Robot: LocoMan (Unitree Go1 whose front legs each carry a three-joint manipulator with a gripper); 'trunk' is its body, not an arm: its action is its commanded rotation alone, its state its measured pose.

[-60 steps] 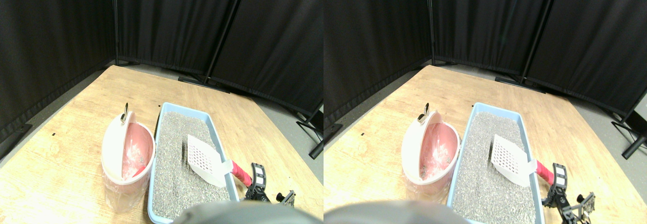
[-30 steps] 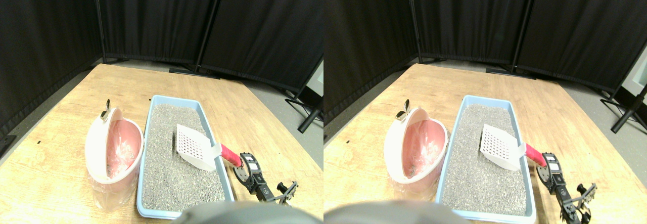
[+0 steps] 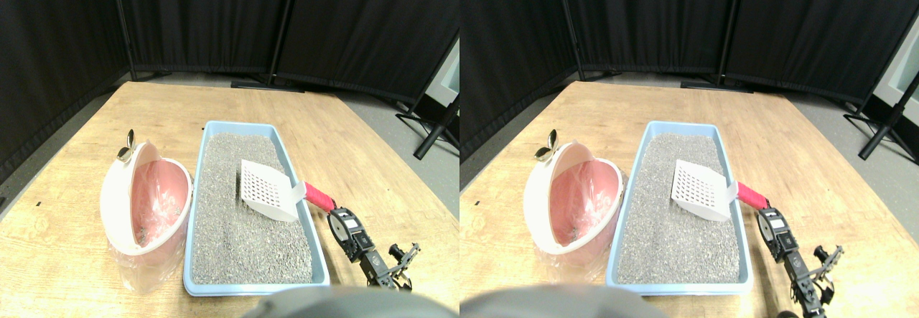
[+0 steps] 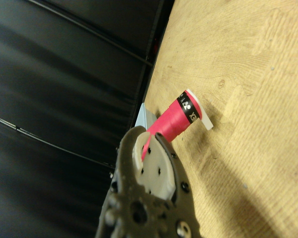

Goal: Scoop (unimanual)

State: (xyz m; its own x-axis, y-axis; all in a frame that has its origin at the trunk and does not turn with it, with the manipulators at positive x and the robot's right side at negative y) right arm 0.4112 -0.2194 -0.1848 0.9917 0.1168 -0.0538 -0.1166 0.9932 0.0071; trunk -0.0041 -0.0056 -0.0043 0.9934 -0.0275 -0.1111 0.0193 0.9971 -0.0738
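Litter scoop (image 3: 269,189) lies propped on the right rim of the blue litter tray (image 3: 195,283), red handle (image 3: 319,197) jutting toward my right gripper (image 3: 343,226) for easy grasping, though I cannot tell how its jaws stand.

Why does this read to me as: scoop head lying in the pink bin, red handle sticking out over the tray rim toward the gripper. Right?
Not quite. The scoop head lies on the litter in the blue tray, not in the pink bin, which stands beside the tray. The stereo pair view shows it. The red handle does stick out over the tray rim toward the gripper.
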